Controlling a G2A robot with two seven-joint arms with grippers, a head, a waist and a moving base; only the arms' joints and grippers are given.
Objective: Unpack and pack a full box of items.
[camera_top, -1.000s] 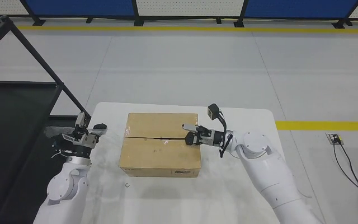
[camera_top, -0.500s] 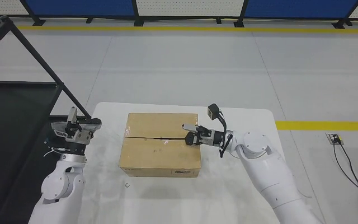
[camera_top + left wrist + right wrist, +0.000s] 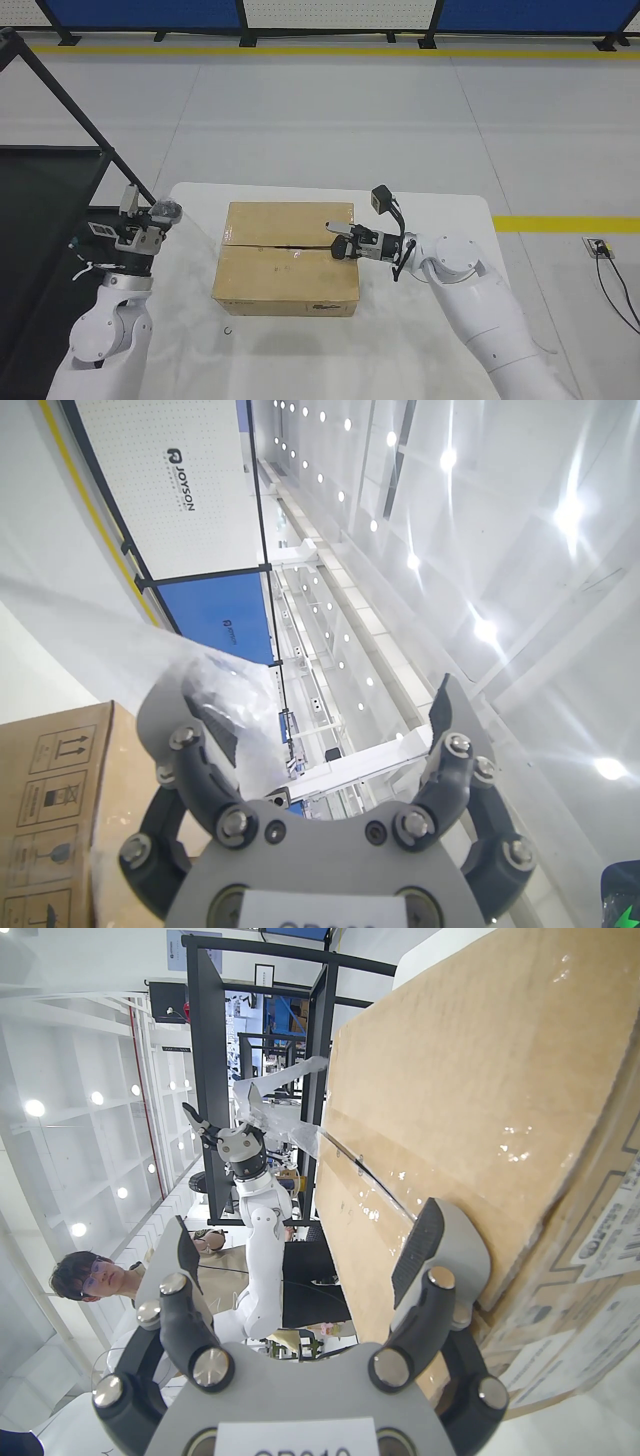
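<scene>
Film [image 3: 287, 1130], from the right wrist, runs from the closed box [image 3: 288, 258] seam to my left gripper [image 3: 320, 705]; its own camera shows jaws wide, film on one finger. Right gripper [image 3: 300, 1233] splayed at box edge, mid-table [image 3: 420, 330].

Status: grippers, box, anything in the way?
Left gripper open, clear tape strip stuck to one jaw, trailing from cardboard box seam. Right gripper open at seam's other end. Flaps closed.

A closed cardboard box [image 3: 287, 260] sits mid-way on the white bench [image 3: 390, 340], a small dark object [image 3: 229, 332] lying nearby.
</scene>
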